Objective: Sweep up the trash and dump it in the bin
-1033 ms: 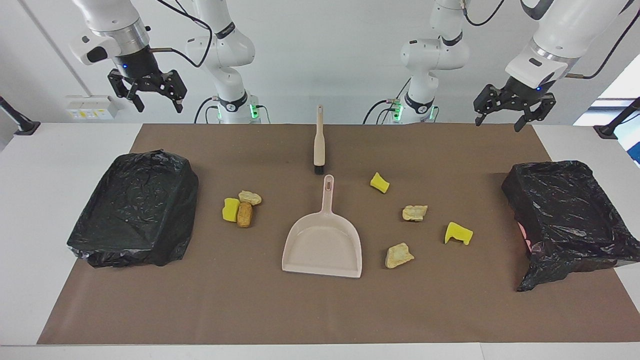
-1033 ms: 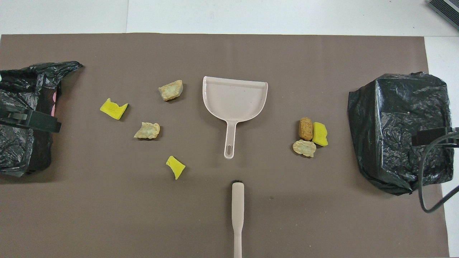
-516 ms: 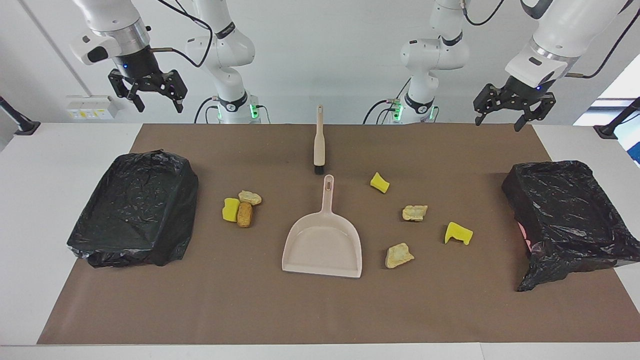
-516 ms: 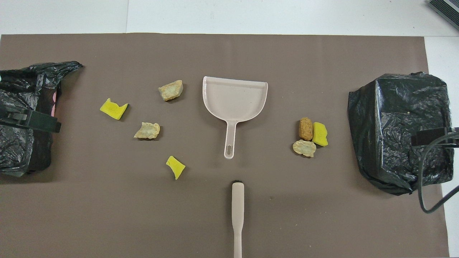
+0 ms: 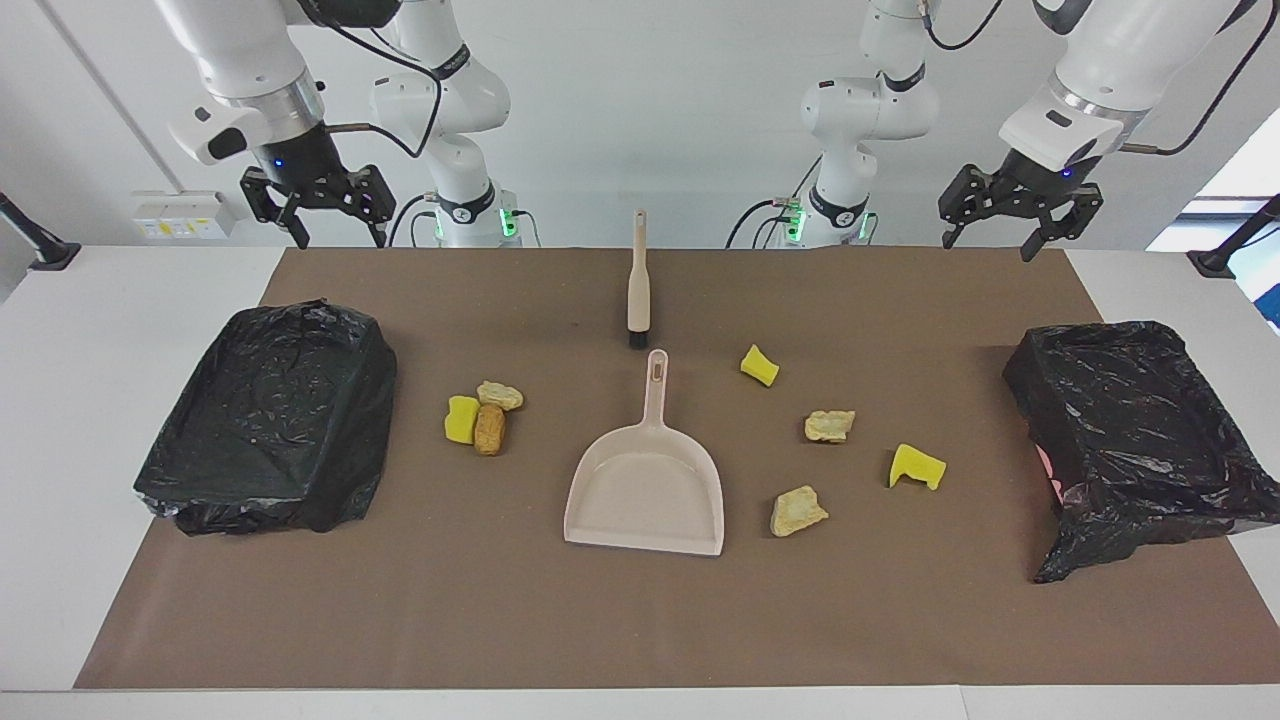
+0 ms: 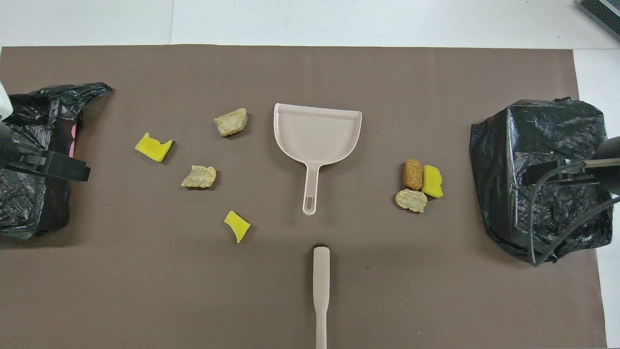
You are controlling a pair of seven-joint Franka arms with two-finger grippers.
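White desk (image 5: 120, 300) under a brown mat (image 5: 640, 630), with a broad bare strip along the mat's edge farthest from the robots. Crinkled black-bagged bins (image 5: 270, 420) (image 5: 1140, 430) at both ends. Smooth beige dustpan (image 5: 645, 490) mid-mat; slim brush (image 5: 637, 285) nearer the robots. Trash (image 5: 485, 415): three lumps clustered, four scattered (image 5: 830, 425) beside the dustpan. Left end effector (image 5: 1003, 228) and right end effector (image 5: 335, 225) raised, released, empty.

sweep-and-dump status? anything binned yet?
Nothing done: all seven trash pieces lie on the brown mat. Both black-bagged bins look empty, the dustpan too; the brush is untouched. Nothing in hand: left claw and right claw hang open, raised. Everything remains: grab tools, sweep, dump.
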